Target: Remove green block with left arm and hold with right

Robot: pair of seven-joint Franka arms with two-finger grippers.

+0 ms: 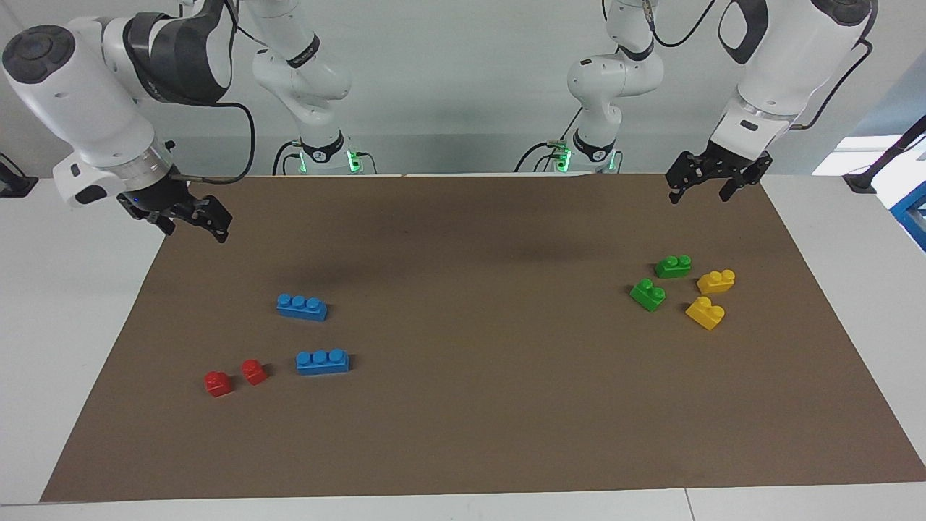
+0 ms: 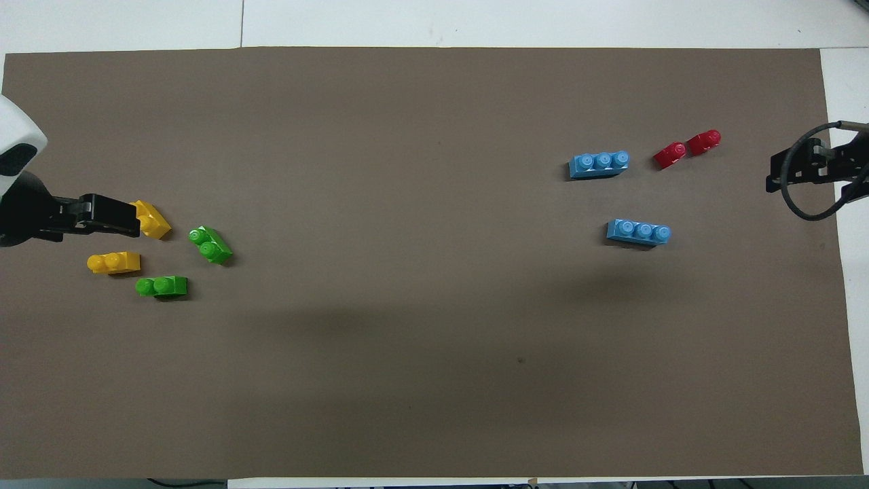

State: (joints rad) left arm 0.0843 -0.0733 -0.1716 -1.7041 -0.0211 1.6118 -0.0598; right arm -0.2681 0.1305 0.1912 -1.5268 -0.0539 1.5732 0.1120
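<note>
Bricks on mat (image 1: 463, 434): two green, two yellow, two blue, two red.

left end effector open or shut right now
Open. The left end effector hangs in the air with its two fingers spread apart and nothing between them, above the mat, clear of the green blocks.

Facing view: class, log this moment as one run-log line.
left gripper: open, empty, above mat edge | right gripper: open, empty | green blocks: on mat, untouched
</note>
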